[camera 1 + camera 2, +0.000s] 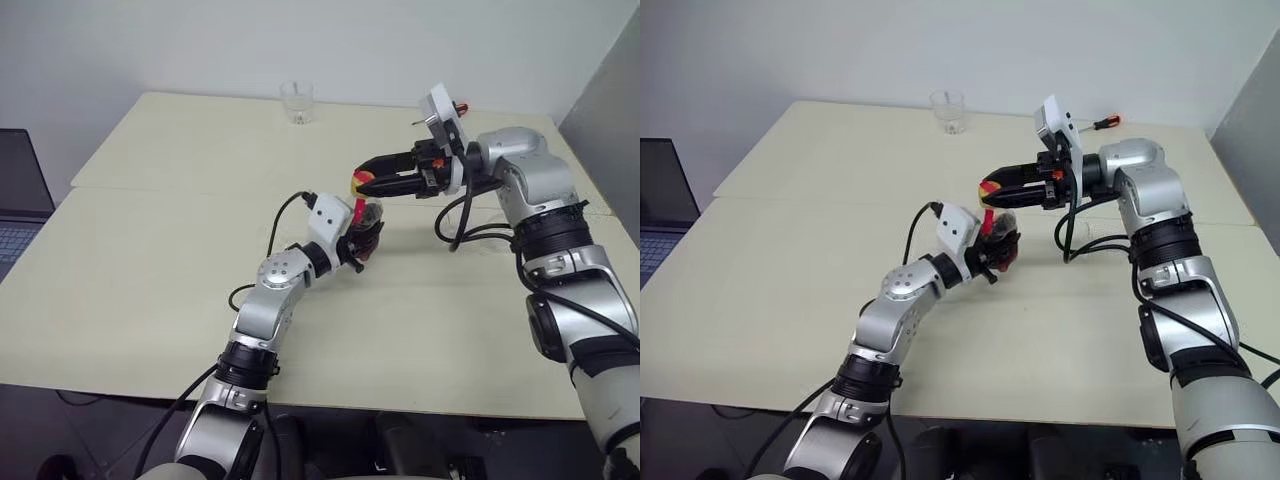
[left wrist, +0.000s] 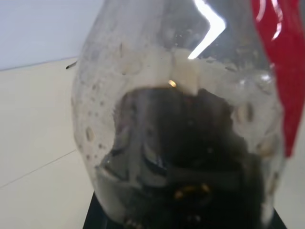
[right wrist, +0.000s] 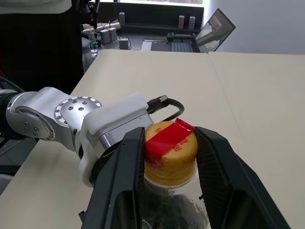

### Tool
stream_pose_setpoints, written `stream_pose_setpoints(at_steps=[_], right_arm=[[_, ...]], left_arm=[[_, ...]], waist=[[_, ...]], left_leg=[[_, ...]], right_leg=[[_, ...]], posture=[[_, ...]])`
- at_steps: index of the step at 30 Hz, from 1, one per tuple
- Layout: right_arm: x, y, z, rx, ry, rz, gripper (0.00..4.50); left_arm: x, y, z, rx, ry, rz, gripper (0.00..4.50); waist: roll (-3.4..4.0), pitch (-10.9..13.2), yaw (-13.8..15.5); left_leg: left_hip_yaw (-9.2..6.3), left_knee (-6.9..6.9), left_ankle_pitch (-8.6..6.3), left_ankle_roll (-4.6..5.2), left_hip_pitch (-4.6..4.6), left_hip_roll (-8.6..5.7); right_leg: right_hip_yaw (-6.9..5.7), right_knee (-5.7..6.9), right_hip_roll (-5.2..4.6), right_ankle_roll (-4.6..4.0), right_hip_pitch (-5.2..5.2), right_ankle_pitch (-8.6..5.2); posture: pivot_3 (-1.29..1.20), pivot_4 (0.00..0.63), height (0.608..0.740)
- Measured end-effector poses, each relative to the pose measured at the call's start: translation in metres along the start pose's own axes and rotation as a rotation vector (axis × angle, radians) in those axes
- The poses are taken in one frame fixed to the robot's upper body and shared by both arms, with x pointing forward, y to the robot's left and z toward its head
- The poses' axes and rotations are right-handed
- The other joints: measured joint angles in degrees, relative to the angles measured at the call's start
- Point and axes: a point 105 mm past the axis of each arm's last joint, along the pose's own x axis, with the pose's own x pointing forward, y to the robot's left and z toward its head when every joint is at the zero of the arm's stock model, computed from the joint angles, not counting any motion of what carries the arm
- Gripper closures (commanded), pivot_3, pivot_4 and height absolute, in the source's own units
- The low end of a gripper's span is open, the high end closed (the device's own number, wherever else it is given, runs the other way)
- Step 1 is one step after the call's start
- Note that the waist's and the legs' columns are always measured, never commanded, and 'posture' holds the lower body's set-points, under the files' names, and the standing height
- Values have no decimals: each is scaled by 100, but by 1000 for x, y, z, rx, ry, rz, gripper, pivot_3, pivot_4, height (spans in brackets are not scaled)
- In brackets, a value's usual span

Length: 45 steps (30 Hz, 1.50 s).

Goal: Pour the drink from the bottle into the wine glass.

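Bottle point(image 1: 1002, 247) upright above table point(image 1: 790, 260), belly clamped in left gripper point(image 1: 998, 252). Right gripper point(image 3: 167, 157) pinches yellow cap point(image 3: 170, 152) from both sides. Thin plastic, light, likely slick: squeeze belly gently, twist at cap.

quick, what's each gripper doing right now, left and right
Left gripper: shut on the bottle, around its belly.
Right gripper: shut on the bottle's yellow cap, one finger on each side.
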Motion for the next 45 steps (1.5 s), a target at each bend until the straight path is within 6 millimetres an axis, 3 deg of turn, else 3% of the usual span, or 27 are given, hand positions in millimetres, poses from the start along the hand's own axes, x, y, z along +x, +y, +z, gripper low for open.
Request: stream_pose_setpoints(at_steps=[7,8,12,15,19,24,28,35,45], right_arm=[[-5,13,-1,14,9,-21,169],[-6,18,1,15,-7,-28,0],[-11,36,21,-1,-105,-62,0],[-31,42,34,-36,-142,-195,0],[-53,51,30,-22,-132,-414,0],[-59,62,27,25,-129,-647,0],[-42,76,16,140,-174,-837,0],[-20,88,33,148,-204,-911,0],[-32,86,25,212,-163,-989,0]], left_arm=[[7,-11,6,-5,-20,-59,3363],[7,-12,6,-7,-22,-67,3363],[7,-19,4,-2,-10,-123,3364],[2,-19,4,1,-2,-178,3364],[-11,-10,3,-3,21,-232,3364],[-22,-17,17,13,-14,-348,3365],[-28,-20,27,42,-29,-426,3366],[-27,-23,27,61,-21,-459,3367],[-23,-18,16,33,4,-466,3367]], waist=[[2,1,0],[2,1,0],[3,2,-2],[3,2,-1],[4,2,-8],[4,2,-24],[8,1,-26],[9,0,-22],[9,1,-24]], left_leg=[[-3,1,0,0,0,-1],[-4,1,0,0,0,0],[-9,0,0,0,0,0],[-9,1,0,0,0,1],[-10,1,0,0,2,1],[-11,3,1,-1,4,1],[-13,4,1,-2,4,5],[-13,10,1,-1,1,3],[-12,8,1,0,0,3]], right_leg=[[3,0,-1,0,1,0],[2,-1,-1,0,1,0],[2,1,0,1,1,0],[0,0,0,1,6,0],[1,3,0,1,4,-1],[9,5,1,4,3,-2],[14,17,6,17,2,-10],[9,7,5,15,3,-9],[8,5,5,15,2,-9]], posture=[[0,150,740],[0,150,740],[0,150,740],[0,150,740],[0,150,740],[0,150,740],[0,150,740],[0,150,740],[0,150,740]])
